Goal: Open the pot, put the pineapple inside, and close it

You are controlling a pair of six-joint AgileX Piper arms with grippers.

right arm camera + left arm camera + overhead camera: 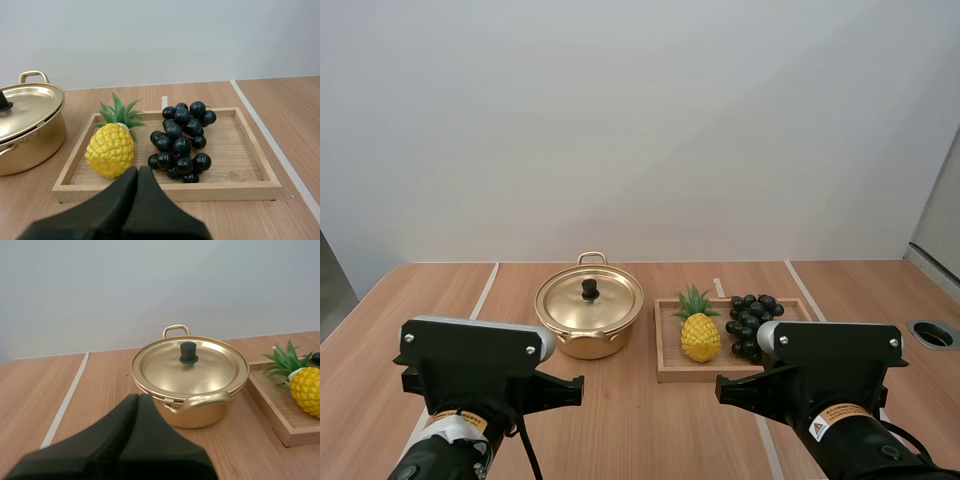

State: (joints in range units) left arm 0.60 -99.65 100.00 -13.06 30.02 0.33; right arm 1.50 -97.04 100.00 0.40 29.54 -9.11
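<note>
Left arm (470,365): black boxy housing, grey end cap, silver screws.
Right arm (840,360): same build, orange-and-white warning sticker (835,421).
Fingers (100,445): matte black.

Robot lab bench: wooden table (640,430) marked with white tape lines (484,288), plain white wall (640,120) behind.

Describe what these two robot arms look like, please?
The left arm and right arm each carry a wide, boxy black housing with a silver-grey rounded cap and small screws, plus a white band bearing an orange label; the right one's also shows a warning triangle. The left end effector and right end effector have matte black, wedge-shaped fingers.
</note>
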